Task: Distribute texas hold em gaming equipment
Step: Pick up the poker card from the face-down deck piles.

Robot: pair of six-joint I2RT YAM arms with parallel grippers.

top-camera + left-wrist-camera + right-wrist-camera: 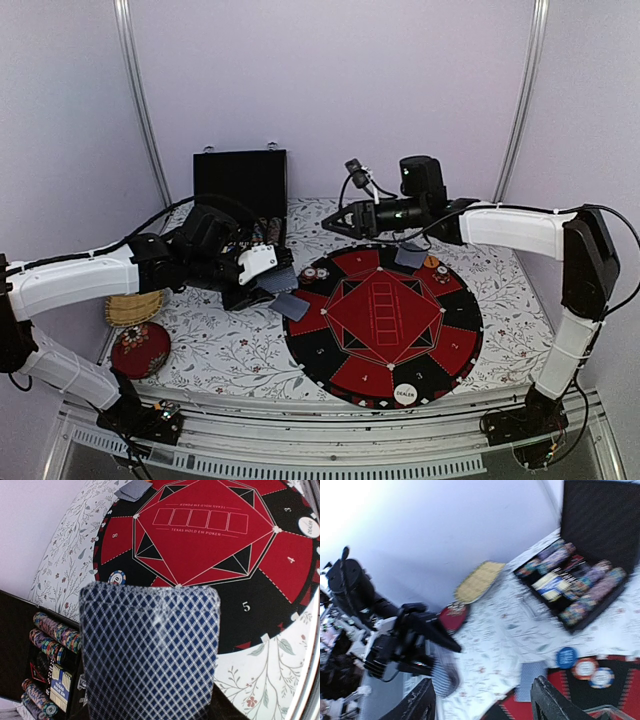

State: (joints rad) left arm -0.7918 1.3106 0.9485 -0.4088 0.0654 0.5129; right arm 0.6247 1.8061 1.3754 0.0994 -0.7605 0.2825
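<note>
Left claw (263,284) clamps the card deck (150,655) at the mat's (455,322) 9 o'clock. Right claw (328,222) wide, empty, above 11 o'clock. Advice: pinch one card only, by its edge, and lay it flat in a seat.

Even soft light; right wrist view motion-blurred; left wrist edges fisheye-curved.

Right end effector (482,681), fingers apart, empty; chip case (600,520) upper right.
</note>
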